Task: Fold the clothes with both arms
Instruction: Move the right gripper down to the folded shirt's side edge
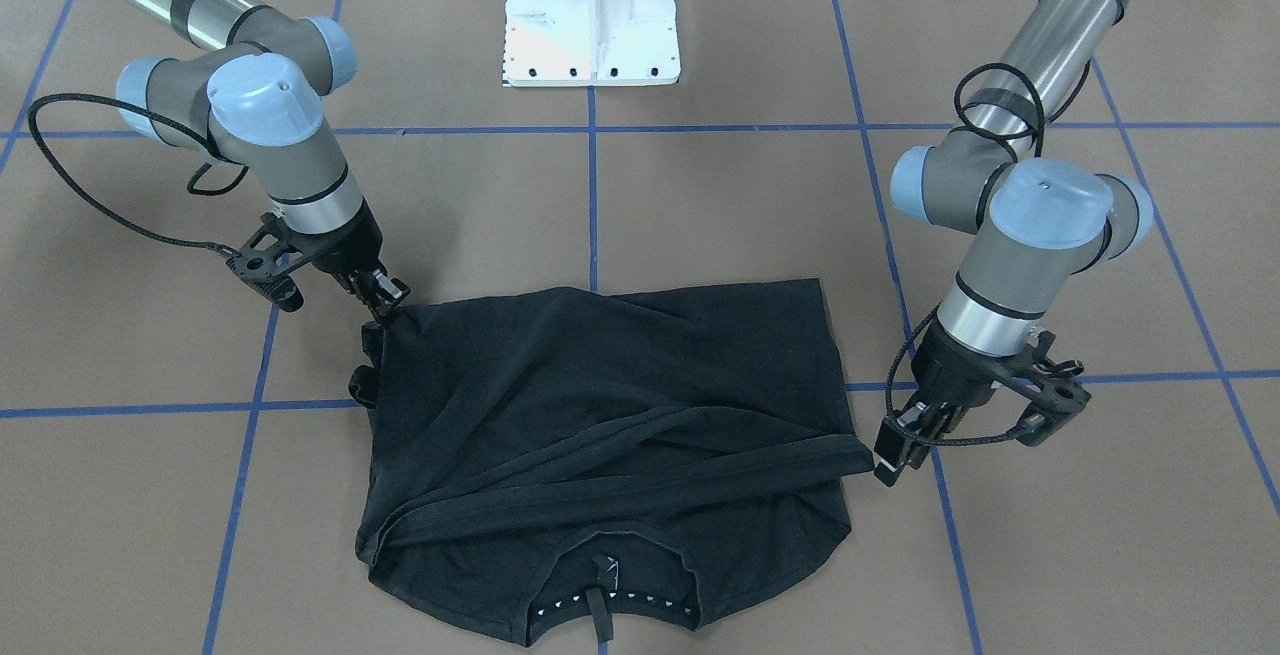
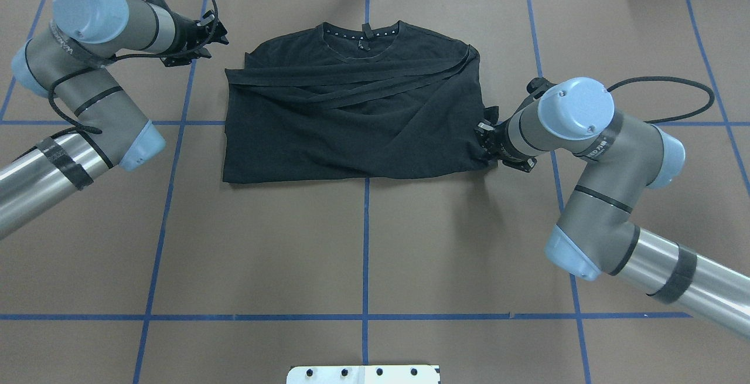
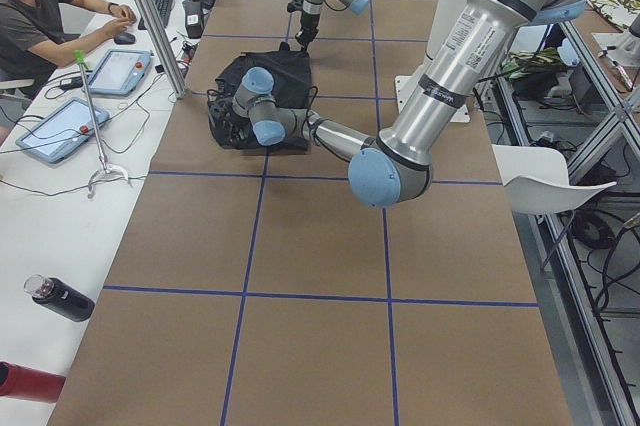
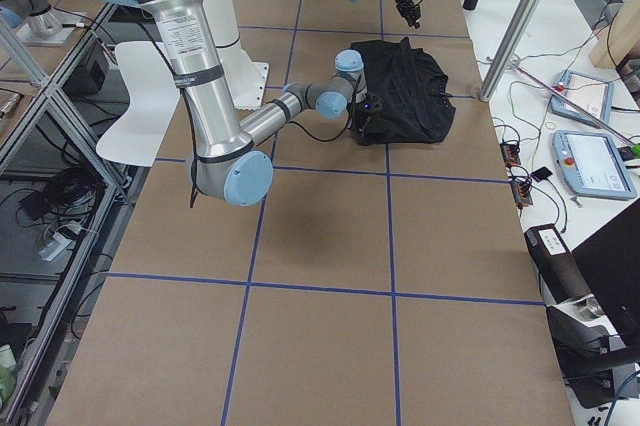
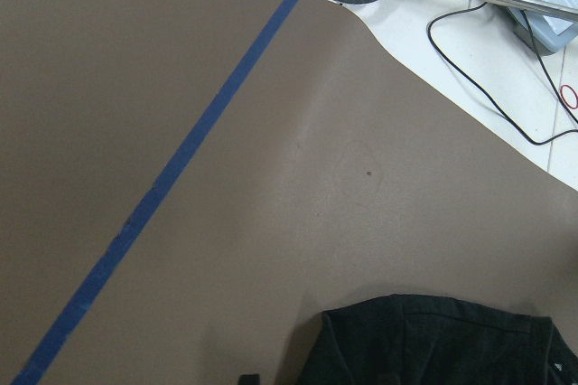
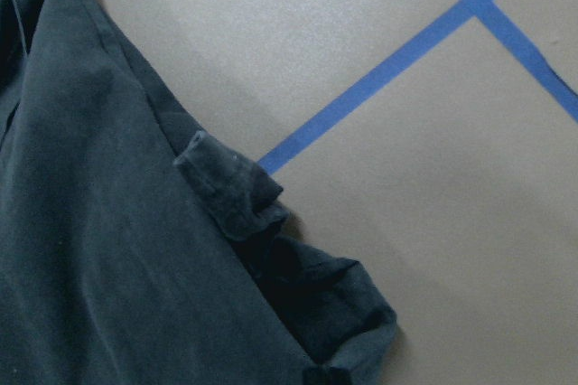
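The black T-shirt (image 1: 600, 385) lies flat in the middle of the table, collar away from the robot, sleeves folded across it; its graphic is hidden. It also shows in the overhead view (image 2: 351, 132). My right gripper (image 1: 388, 303) is shut on the shirt's side corner, and the cloth rises to it; overhead it sits at the shirt's right edge (image 2: 484, 138). The right wrist view shows bunched cloth (image 6: 271, 240). My left gripper (image 1: 897, 453) is open and empty, just off the shirt's other side near the collar end (image 2: 215, 31). The left wrist view shows the shirt's edge (image 5: 433, 349).
The white base plate (image 1: 592, 25) stands at the robot's side of the table. Blue tape lines (image 2: 366, 243) cross the brown table. An operator (image 3: 40, 16) sits at a side bench with tablets, a metal pole (image 3: 150, 21) and a bottle (image 3: 58, 298).
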